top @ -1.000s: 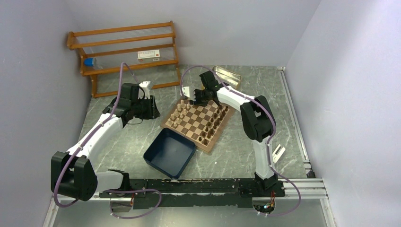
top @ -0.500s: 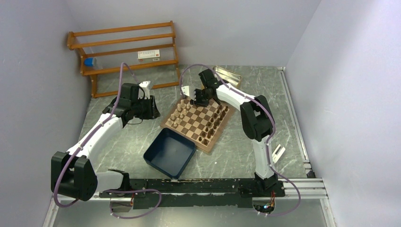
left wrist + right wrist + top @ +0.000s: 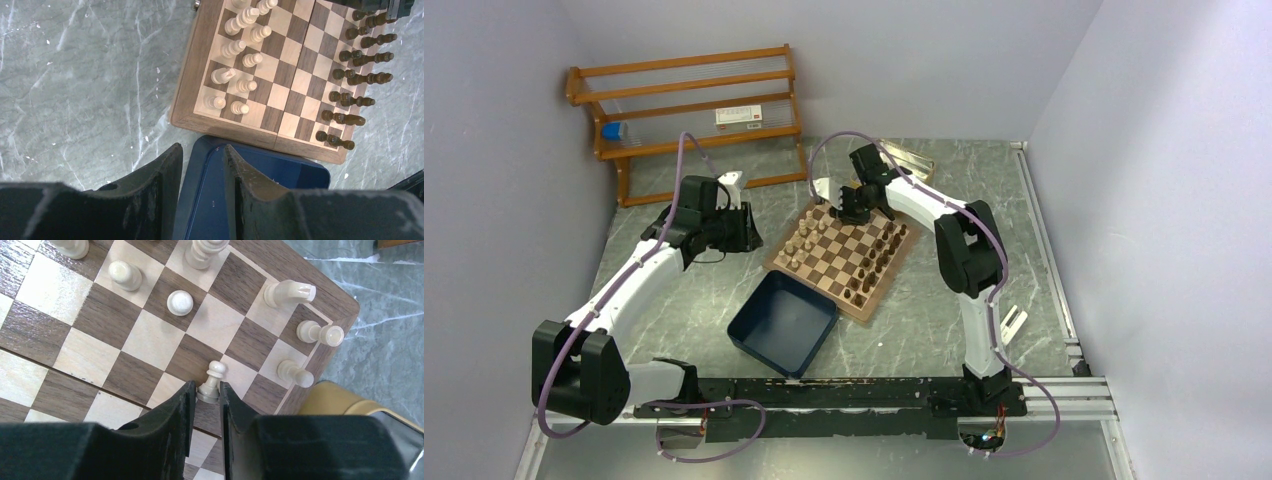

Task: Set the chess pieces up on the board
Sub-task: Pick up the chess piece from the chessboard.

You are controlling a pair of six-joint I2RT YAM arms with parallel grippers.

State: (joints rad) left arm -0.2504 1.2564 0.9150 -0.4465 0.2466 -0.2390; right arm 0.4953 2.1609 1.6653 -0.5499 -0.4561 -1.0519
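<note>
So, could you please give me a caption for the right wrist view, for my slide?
The right hand straddles the base of a light pawn tipped over near a corner of the board.

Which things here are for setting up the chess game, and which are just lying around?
For the job: chessboard, light pieces, dark pieces, and the light pawn between the right gripper's fingers.
Just lying about: blue tray, wooden rack, metal tin.
</note>
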